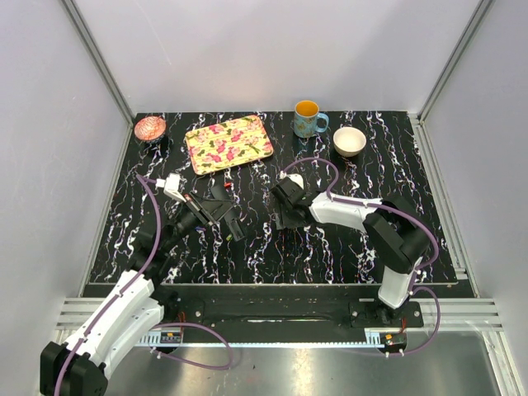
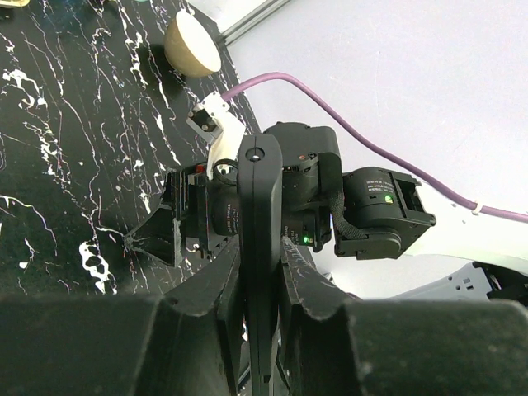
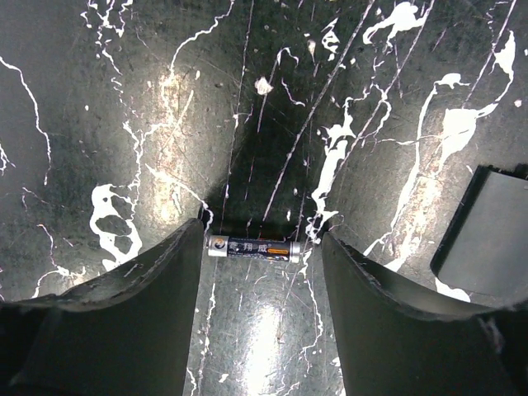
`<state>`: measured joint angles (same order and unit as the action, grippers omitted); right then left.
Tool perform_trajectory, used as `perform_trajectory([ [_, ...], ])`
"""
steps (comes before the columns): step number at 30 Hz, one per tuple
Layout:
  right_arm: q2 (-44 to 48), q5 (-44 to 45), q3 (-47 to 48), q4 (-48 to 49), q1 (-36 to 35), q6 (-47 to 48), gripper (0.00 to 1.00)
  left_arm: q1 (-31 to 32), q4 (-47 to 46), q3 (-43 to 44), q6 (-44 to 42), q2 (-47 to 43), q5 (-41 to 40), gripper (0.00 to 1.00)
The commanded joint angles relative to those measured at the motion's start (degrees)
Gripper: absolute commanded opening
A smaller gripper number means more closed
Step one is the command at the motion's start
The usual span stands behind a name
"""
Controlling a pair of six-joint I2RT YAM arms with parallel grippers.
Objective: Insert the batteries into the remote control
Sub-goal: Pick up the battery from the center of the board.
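My right pincer stands wide, a battery lying inside it. My left pincer clamps the remote. Loading looks unstarted.

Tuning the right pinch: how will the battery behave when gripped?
The battery is a metal-capped cylinder, so probably rigid. It lies on its side on the glossy table, so a nudge would likely roll it. Its ends face the fingers of the open right gripper; an end-to-end squeeze may make it skid.

Black white-veined table, yellow pink-flowered tray, dark battery (orange band, silver ends), black remote.
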<state>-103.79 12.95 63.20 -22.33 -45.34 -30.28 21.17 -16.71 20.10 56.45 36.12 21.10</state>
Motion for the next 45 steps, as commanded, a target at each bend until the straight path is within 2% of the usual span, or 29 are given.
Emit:
perform_trajectory([
  [1,-0.4,0.6,-1.5,0.3,-0.3,-1.5,0.63,0.2,-3.9,-0.1,0.7,-0.1,-0.4,0.0],
  [8,0.2,0.5,-2.5,0.3,-0.3,-2.1,0.52,0.2,-4.6,-0.6,1.0,0.3,0.0,0.0],
  [10,0.4,0.5,-2.7,0.3,-0.2,-2.4,0.54,0.2,-4.8,-0.8,1.2,0.3,0.1,0.0],
  [12,1.0,0.6,-2.9,0.2,-0.3,-2.7,0.63,0.1,-4.9,-0.8,1.4,0.4,0.2,0.0],
  [16,1.5,0.5,-2.8,-0.3,-0.2,-3.2,0.68,0.2,-5.1,-0.9,1.5,0.8,0.4,0.0],
  [22,2.5,-0.1,-3.0,-1.3,-0.3,-3.2,0.64,0.2,-5.3,-0.8,1.6,1.0,0.4,0.0],
  [28,2.0,-0.8,-3.3,-2.1,-0.3,-3.6,0.53,0.2,-5.7,-1.3,1.9,1.1,0.6,0.0],
  [33,1.7,-1.4,-3.3,-2.3,-0.3,-4.2,0.35,0.2,-5.9,-1.4,2.0,1.2,0.7,0.0],
  [35,1.8,-1.6,-3.3,-2.5,-0.4,-4.4,0.32,0.2,-6.1,-1.4,2.0,1.3,0.9,0.0],
  [41,5.1,-2.6,-2.6,-2.2,-0.2,-10.9,0.16,0.1,-6.1,-1.3,2.1,1.1,0.6,0.0],
  [45,7.0,-5.3,-1.2,-0.8,3.1,-16.6,0.07,0.2,-6.1,-1.2,2.3,1.0,0.5,0.0],
])
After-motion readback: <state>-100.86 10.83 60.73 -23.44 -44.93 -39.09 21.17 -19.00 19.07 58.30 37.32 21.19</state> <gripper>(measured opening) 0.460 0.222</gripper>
